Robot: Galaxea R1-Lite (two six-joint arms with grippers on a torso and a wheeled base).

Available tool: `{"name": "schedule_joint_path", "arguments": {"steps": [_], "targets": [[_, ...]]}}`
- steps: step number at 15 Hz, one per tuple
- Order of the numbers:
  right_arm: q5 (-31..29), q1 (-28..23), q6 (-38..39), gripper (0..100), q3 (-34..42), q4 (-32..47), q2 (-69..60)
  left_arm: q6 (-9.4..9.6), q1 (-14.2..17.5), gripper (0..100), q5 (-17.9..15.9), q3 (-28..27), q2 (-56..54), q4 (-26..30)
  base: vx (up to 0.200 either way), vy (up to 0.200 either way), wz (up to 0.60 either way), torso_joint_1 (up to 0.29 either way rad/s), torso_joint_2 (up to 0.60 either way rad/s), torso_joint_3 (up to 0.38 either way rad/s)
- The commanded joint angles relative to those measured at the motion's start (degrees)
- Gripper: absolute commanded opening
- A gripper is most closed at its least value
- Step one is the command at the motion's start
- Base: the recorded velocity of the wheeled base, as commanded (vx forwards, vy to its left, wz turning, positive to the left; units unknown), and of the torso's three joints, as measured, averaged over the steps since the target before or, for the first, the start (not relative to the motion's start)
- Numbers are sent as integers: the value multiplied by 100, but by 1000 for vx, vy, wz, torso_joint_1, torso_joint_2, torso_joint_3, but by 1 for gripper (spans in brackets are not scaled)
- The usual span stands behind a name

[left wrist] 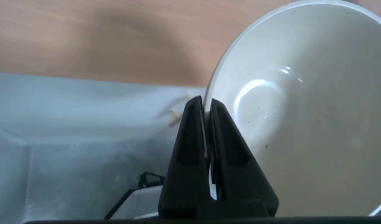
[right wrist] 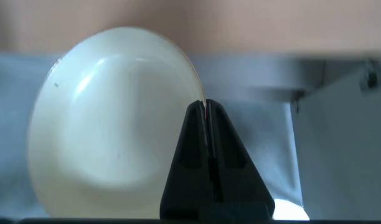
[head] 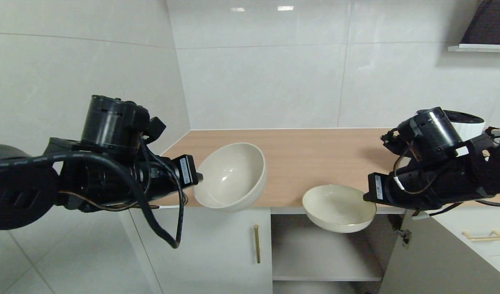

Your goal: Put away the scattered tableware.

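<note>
Head view: two bowls are up in the air, one in each of the robot's pincers. The left gripper (head: 199, 176) is pinched tight on the rim of the big bowl (head: 231, 175). That bowl is tipped up on its side, with its open face turned toward the camera. It hangs in front of the edge of the wooden counter (head: 315, 151), above the closed cupboard door (head: 217, 253).

The right gripper (head: 366, 197) is pinched tight on the rim of the small bowl (head: 338, 206). This one sits nearly flat, open side up. It hangs at the counter edge, in front of the open cupboard and above its shelf (head: 323, 261). The two bowls are apart and do not touch.

In both wrist views the two black fingers are squeezed together with only the thin bowl edge between them, one finger inside and one outside.

Both bowls look hard, smooth and shiny, like glazed china, I think. They will not bend, and I think they would crack if they fell or banged on the shelf. The shiny rim looks slippery, and each bowl hangs from one small spot, so it could swing or slide out. The big one looks heavier and pulls harder on its pinch. The rim is the only good place to hold, and a deeper bite would be safer. I would set them down slowly and softly.
</note>
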Motion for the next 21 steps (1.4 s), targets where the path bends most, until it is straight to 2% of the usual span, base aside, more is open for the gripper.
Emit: {"name": "schedule_joint_path", "arguments": {"steps": [1,5,8,17,21], "targets": [[9,-2,-3,0,369,-3,-474,4,-95,0,-5,75,-149,1,0,0,0,0,0,0],[0,15,-30,0,457,-12,-510,-14,-166,0,4,84,-18,1,0,0,0,0,0,0],[-9,15,-30,0,457,-12,-404,-14,-166,0,4,84,9,1,-200,0,0,2,-1,6],[-53,59,-30,0,483,-91,-96,-5,-166,0,13,75,44,1,0,0,0,0,0,0],[-44,68,-109,0,510,-91,-70,4,-166,0,13,75,53,1,0,0,0,-127,312,178]]}}
